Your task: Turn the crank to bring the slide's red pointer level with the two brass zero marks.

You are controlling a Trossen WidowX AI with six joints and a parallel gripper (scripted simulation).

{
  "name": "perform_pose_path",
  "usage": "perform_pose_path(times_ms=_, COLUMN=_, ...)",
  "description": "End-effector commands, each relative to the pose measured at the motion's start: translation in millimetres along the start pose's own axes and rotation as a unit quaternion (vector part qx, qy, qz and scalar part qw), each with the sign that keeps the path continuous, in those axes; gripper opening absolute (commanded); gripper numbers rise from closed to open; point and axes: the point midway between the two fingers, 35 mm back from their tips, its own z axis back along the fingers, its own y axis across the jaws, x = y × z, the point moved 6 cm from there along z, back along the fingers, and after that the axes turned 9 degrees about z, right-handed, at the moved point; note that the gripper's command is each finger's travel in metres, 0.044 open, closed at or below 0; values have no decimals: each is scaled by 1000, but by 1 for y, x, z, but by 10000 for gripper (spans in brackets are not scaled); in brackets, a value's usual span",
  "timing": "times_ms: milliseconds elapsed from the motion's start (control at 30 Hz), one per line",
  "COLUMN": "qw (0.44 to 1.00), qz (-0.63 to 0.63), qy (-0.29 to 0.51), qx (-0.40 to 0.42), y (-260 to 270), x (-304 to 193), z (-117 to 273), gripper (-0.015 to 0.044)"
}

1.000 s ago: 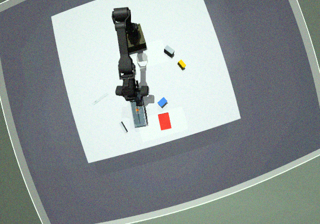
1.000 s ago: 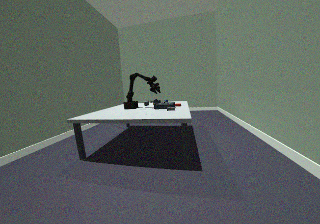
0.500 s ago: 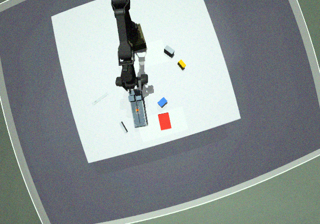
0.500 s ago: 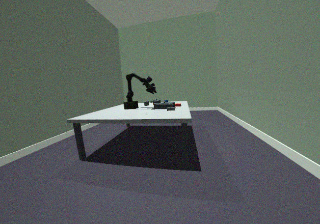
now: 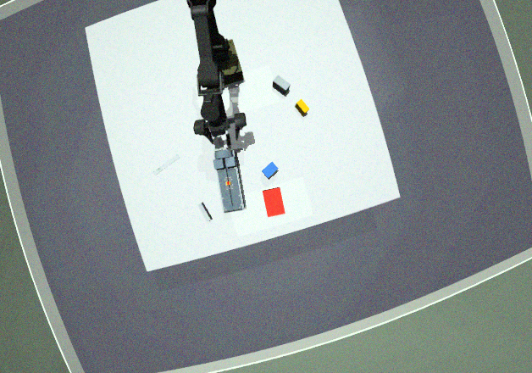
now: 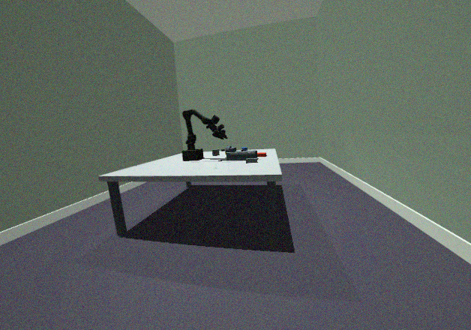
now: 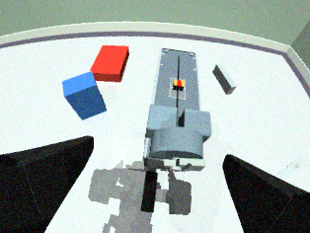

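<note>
The machine [image 5: 234,200] [image 6: 243,156] [image 7: 168,69] is a long grey slotted body with a raised, rounded housing at its end nearest the arm. Its red pointer [image 5: 228,183] [image 7: 179,85] sits in the slot by the small yellow brass marks; it looks near level with them, but the exact offset is too small to tell. A black bar [image 7: 149,192], which looks like the crank's handle, sticks out from the housing's near end in the wrist view. My gripper [image 6: 226,137] [image 7: 159,152] is open and empty, above and short of the housing, its fingers wide to either side, not touching it.
A red block [image 5: 274,202] [image 7: 111,63] and a blue block [image 5: 269,169] [image 7: 86,96] lie on one side of the machine, a thin grey block [image 5: 206,211] [image 7: 223,79] on the other. A grey block [image 5: 281,83] and a yellow block [image 5: 302,106] lie farther off near the arm's base.
</note>
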Motion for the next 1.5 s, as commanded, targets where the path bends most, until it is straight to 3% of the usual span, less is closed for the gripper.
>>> perform_pose_path(times_ms=0, qw=1000, qz=2, qy=7, qx=4, y=3, x=-19, z=-17, gripper=440)
perform_pose_path(times_ms=267, qw=1000, qz=2, qy=7, qx=4, y=9, x=-51, z=-44, gripper=440)
perform_pose_path(times_ms=1467, qw=1000, qz=2, qy=8, qx=4, y=15, x=-88, z=-81, gripper=440)
